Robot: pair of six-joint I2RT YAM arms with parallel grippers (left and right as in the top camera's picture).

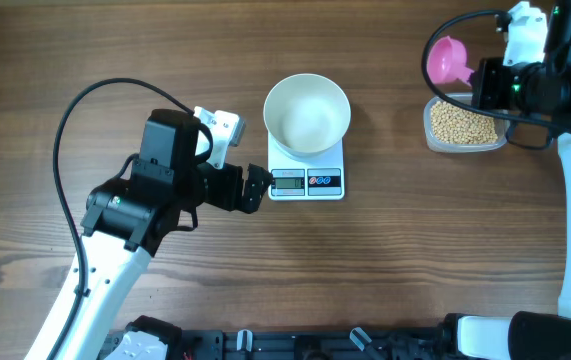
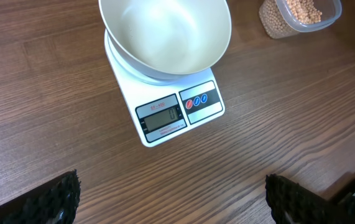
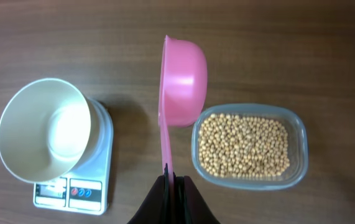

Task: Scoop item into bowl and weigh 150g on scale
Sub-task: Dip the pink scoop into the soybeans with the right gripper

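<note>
Here, my right claw [image 3: 172,182] sat shut on pink scoop [image 3: 186,81], handle running up frame; beans [image 3: 242,149] lay just lower right of its cup. My left claw [image 1: 255,188] gaped empty by scale [image 1: 306,181].

Scale [image 1: 306,181]: platform mostly hidden under bowl [image 1: 307,113]. Tub [image 2: 275,28] of beans [image 2: 304,9]: cut off by top edge in left wrist view.

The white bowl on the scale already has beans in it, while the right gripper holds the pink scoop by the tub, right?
No. The bowl on the scale is empty, as the left wrist view shows; the beans are in the tub. The right gripper does hold the pink scoop by it.
</note>
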